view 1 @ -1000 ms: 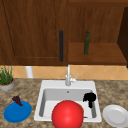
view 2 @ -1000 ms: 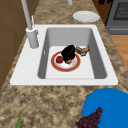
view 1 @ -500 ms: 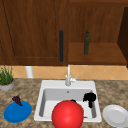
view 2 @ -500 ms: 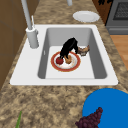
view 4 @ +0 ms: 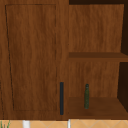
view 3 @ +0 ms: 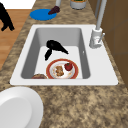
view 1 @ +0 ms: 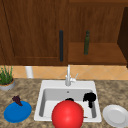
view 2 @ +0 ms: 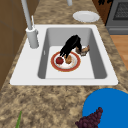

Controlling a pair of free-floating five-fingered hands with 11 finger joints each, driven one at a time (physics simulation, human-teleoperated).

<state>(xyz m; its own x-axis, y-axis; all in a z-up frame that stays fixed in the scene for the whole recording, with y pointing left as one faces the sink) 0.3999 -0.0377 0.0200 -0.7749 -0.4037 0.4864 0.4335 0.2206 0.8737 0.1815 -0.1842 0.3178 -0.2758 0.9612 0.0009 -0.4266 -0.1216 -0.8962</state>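
Red-rimmed plate [view 2: 65,61] in white sink [view 2: 25,67], granite counter; right hand [view 3: 55,46] above, fingers relaxed.

This is a home kitchen. A white sink [view 1: 40,100] with a tall faucet [view 1: 68,76] is set into a speckled stone countertop [view 2: 50,105], wooden wall cabinets [view 4: 32,55] hang above with a green bottle [view 4: 86,96] on an open shelf, and a stove [view 2: 117,15] stands at the far end beside a white plate [view 2: 85,16].
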